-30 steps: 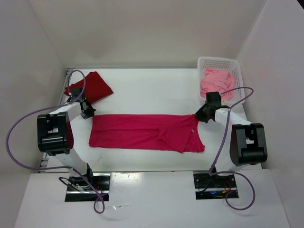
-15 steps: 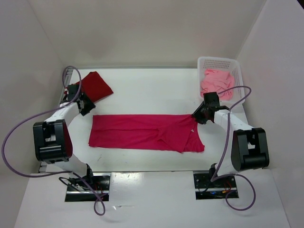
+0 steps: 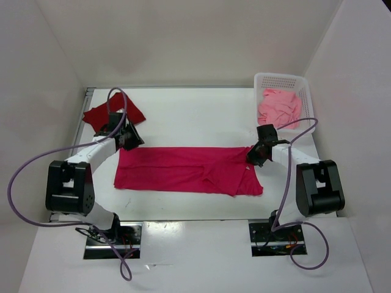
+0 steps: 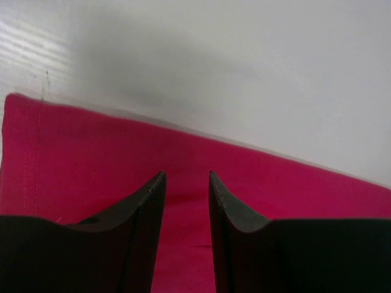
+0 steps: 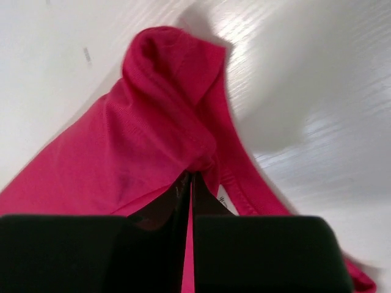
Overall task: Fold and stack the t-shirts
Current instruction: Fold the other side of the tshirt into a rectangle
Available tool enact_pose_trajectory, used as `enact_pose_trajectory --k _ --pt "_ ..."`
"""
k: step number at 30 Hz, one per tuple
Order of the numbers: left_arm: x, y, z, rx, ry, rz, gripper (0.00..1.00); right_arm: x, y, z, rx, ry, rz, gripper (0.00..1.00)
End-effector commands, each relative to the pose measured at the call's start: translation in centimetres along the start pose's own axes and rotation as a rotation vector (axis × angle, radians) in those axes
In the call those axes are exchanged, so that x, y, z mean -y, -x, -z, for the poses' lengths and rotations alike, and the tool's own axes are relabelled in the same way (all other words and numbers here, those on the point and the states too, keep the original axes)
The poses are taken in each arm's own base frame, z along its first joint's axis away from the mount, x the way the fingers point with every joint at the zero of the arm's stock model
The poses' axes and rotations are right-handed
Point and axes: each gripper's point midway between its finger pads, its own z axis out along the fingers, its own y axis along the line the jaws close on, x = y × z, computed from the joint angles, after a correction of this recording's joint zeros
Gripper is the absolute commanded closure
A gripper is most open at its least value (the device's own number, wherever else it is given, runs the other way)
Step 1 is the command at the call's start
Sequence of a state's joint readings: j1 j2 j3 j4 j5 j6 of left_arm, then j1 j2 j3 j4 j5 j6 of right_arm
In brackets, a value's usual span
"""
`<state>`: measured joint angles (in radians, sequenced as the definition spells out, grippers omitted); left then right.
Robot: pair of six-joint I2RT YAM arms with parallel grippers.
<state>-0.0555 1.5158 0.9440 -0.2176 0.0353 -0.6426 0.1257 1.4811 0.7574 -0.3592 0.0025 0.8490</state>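
Crimson t-shirt (image 3: pixel 177 170), corner pinched, right hand (image 5: pixel 190 180)

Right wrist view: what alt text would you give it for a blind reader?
The right tool, its two black fingers closed together, pinches a bunched-up edge of a bright crimson t-shirt. The rest of the shirt lies on a white table.

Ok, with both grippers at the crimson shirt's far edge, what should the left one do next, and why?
Probably close the left gripper on the far-left edge of the crimson t-shirt. Its jaws stand apart over the cloth just inside that edge, while the right gripper is pinched shut on the bunched far-right corner, so both ends could then lift together.
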Motion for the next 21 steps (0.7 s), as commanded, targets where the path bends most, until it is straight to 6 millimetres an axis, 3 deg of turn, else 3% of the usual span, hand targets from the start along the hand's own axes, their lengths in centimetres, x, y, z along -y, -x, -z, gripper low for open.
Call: enact_pose_trajectory --k 1,5,8,10,12,15,16,18,20,21 --pt "-1.4 -1.5 -1.5 -0.058 0.004 0.068 0.59 1.5 1.6 -0.6 0.074 -0.063 -0.041 0.94" --pt "-3.1 -2.6 -3.0 -0.096 0.054 0.099 0.58 2.1 2.8 0.6 0.124 -0.05 -0.072 0.93" --pt "-3.7 -1.9 -3.3 -0.088 0.065 0.116 0.51 0.6 3.5 2.2 0.122 0.008 -0.081 0.67" --pt "-3.4 -1.5 -3.3 -0.08 0.06 0.115 0.46 -0.5 3.9 3.6 0.127 0.049 -0.07 0.56" --pt "-2.4 -0.2 -2.3 -0.049 0.029 0.111 0.46 -1.8 4.6 5.7 0.153 0.108 -0.058 0.53" --pt "-1.3 1.8 -0.4 0.01 0.003 0.076 0.45 -3.4 4.0 7.9 0.144 0.175 -0.022 0.52" --pt "-0.6 3.1 0.2 0.042 -0.017 0.062 0.45 -3.6 3.2 7.9 0.117 0.181 -0.007 0.52" --pt "0.5 3.7 1.4 0.061 -0.038 0.05 0.45 -5.1 1.0 8.6 0.069 0.219 0.056 0.54" --pt "1.7 3.2 1.8 0.057 -0.069 0.028 0.44 -6.5 -1.3 9.0 0.02 0.255 0.089 0.65" --pt "2.7 2.8 2.2 0.052 -0.095 0.002 0.44 -7.5 -3.8 9.2 -0.027 0.286 0.14 0.8"
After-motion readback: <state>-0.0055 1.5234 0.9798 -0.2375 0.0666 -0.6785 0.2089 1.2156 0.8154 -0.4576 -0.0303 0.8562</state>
